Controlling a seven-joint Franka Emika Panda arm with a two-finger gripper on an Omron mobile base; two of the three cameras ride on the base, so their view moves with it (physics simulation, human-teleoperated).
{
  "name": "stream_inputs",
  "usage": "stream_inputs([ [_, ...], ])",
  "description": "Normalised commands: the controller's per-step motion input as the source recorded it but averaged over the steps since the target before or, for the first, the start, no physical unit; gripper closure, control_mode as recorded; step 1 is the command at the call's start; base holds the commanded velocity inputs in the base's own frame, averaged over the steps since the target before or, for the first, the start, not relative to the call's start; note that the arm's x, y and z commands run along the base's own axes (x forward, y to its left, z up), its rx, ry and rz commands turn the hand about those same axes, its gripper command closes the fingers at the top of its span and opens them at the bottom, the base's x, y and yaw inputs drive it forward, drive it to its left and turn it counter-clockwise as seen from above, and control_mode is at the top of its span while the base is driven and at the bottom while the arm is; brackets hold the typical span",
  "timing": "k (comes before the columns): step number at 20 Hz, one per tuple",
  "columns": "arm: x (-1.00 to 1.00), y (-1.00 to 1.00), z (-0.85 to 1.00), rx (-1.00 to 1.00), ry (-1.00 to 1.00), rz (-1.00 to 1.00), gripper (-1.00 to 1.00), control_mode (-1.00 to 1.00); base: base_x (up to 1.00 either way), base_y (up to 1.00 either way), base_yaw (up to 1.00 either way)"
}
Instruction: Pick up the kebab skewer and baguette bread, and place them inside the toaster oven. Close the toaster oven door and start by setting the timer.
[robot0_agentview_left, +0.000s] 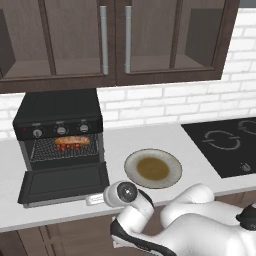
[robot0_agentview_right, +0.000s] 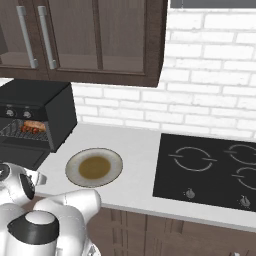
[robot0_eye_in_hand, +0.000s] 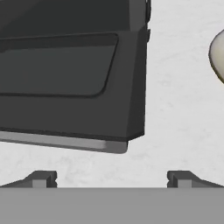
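1. Black toaster oven (robot0_agentview_left: 59, 127) stands at the back left of the white desk (robot0_agentview_left: 150, 137), and its toaster oven door (robot0_agentview_left: 64, 183) is dropped flat toward the front edge.
2. Inside on the wire rack, the baguette bread (robot0_agentview_left: 73, 141) lies crosswise, long axis running 9 to 3 o'clock across the oven mouth.
3. Red and dark chunks of the kebab skewer (robot0_agentview_left: 70, 147) sit just in front of the loaf, same 9-to-3 line.
4. In the hand view the hand (robot0_eye_in_hand: 112, 178) hovers over bare desk, fingers spread wide, holding nothing.
5. From the hand, the door's silver-edged lip sits at 11 o'clock, close but apart.
6. An empty plate (robot0_agentview_left: 153, 168) lies right of the door, at the hand view's 2 o'clock.
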Motion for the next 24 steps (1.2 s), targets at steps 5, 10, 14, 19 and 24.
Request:
stream_inputs([
  [5, 0.02, -0.28, 0.00, 0.00, -0.01, 0.00, -1.00, -1.00, 0.00, 0.00, 0.00],
  [10, 0.09, -0.07, -0.16, 0.00, 0.00, 0.00, -1.00, -1.00, 0.00, 0.00, 0.00],
  [14, 0.11, 0.00, -0.22, 0.00, 0.00, 0.01, -1.00, -1.00, 0.00, 0.00, 0.00],
  [19, 0.04, 0.19, -0.16, 0.00, 0.00, 0.02, -1.00, -1.00, 0.00, 0.00, 0.00],
  [24, -0.04, 0.37, -0.07, 0.00, 0.00, 0.01, -1.00, -1.00, 0.00, 0.00, 0.00],
])
